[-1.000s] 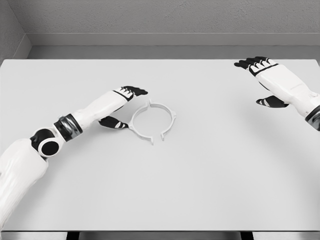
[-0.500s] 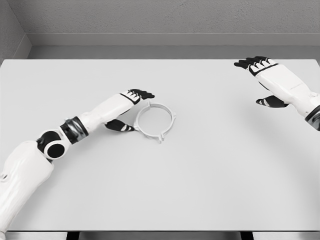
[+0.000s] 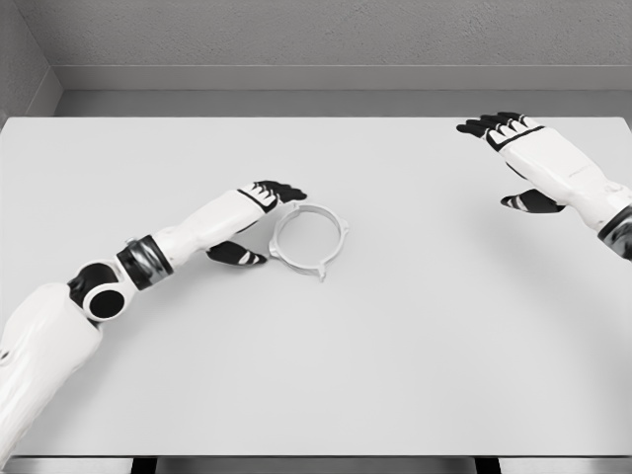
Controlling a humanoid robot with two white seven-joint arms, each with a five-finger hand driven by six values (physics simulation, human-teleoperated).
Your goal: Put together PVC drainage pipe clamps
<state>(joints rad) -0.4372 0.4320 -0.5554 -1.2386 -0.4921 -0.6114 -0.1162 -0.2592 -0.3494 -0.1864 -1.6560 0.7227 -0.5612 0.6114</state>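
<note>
A white ring-shaped pipe clamp (image 3: 309,240) lies flat on the white table (image 3: 395,346), left of the middle, its two halves closed into one ring with small tabs sticking out. My left hand (image 3: 259,219) sits just left of the ring, fingers (image 3: 280,190) spread over its upper left edge and the thumb (image 3: 237,257) at its lower left; it holds nothing. My right hand (image 3: 509,158) hovers open over the far right of the table, well away from the clamp.
The table's back edge is separated from a grey wall (image 3: 316,39) by a strip of floor. The front edge runs along the bottom of the view.
The clamp's two halves have closed from a gapped, wider shape into a smaller tight ring. My left hand has shifted slightly right. The right hand has barely moved.
</note>
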